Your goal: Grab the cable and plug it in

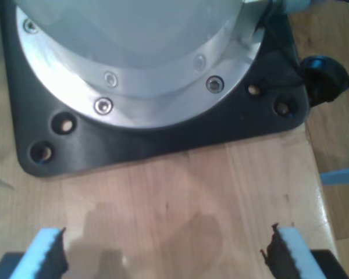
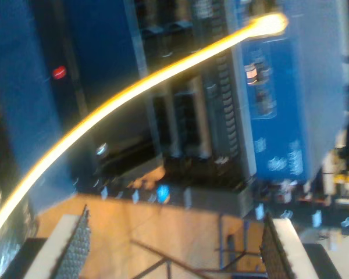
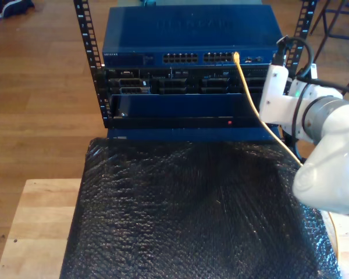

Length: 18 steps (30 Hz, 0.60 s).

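Observation:
The yellow cable (image 3: 253,104) runs from a port in the blue switch (image 3: 192,32) down toward the exterior view's right, past the white arm (image 3: 320,145). Its plug end (image 3: 236,57) sits at the port row. In the second wrist view the cable (image 2: 122,96) arcs across the rack front, its bright end (image 2: 270,24) at the switch. My second gripper (image 2: 174,247) is open and holds nothing; the cable lies beyond its fingers (image 2: 72,247). My first gripper (image 1: 168,256) is open over bare wood, facing an arm's base.
A black crinkled sheet (image 3: 192,209) covers the table before the rack (image 3: 163,87). Light wood (image 3: 35,226) shows at the exterior view's left. A round metal arm base (image 1: 139,58) on a black plate (image 1: 163,139) stands close before my first gripper.

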Each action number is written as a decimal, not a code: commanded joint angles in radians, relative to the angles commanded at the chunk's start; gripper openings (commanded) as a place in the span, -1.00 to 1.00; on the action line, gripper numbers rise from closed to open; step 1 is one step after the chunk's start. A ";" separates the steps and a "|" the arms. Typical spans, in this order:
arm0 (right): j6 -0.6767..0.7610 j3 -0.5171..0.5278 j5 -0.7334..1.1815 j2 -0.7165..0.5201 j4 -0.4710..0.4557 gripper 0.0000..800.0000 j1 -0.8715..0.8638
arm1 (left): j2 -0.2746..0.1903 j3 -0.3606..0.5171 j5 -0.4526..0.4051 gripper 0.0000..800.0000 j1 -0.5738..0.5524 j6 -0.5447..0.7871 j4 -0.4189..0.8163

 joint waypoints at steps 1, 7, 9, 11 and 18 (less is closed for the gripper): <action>0.000 -0.006 0.032 -0.009 -0.020 0.77 -0.031 | 0.000 0.000 0.000 1.00 0.000 0.000 0.000; -0.015 -0.058 0.196 -0.017 -0.155 0.79 -0.158 | 0.000 0.000 0.000 1.00 0.000 0.000 0.000; -0.029 -0.077 0.241 -0.015 -0.187 0.81 -0.204 | 0.000 0.000 -0.002 1.00 0.000 0.000 0.000; -0.055 -0.100 0.281 -0.014 -0.204 0.81 -0.256 | 0.000 0.000 0.000 1.00 0.000 0.000 0.000; -0.227 -0.149 0.419 -0.008 -0.204 0.82 -0.420 | 0.000 0.000 0.000 1.00 0.000 0.000 0.000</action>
